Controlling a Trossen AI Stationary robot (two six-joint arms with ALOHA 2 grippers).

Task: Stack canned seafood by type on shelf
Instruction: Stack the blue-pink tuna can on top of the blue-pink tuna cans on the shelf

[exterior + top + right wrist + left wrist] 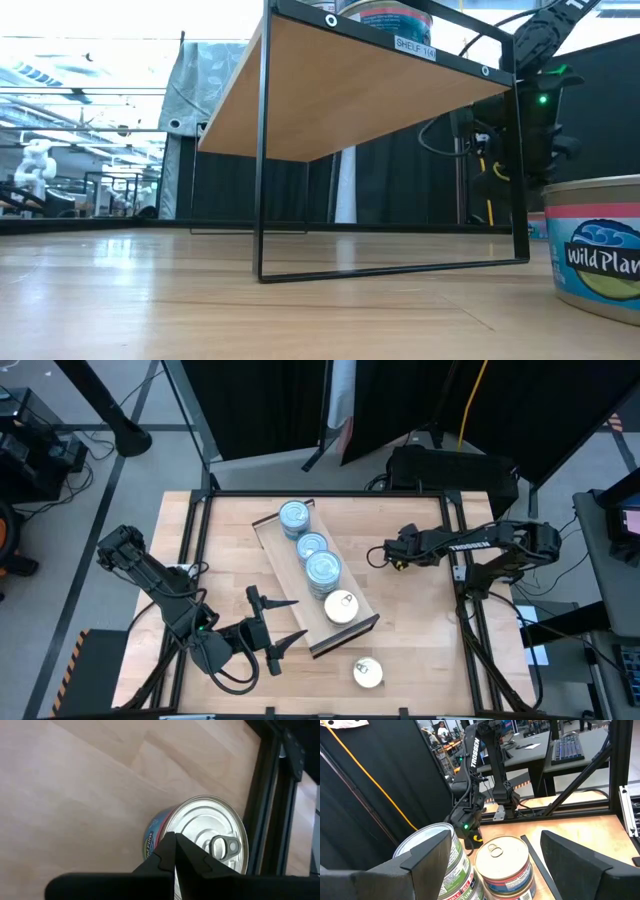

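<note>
While spread, left jaws face shelf tins.

Bright even overhead light, soft shadows, blurred near tin.

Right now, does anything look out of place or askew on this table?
One silver-topped tin sits alone on the tabletop, off the near end of the shelf, and another stands under the right gripper, while the rest are stacked on the shelf. The shelf lies diagonally across the table. Nothing looks spilled or damaged.
</note>
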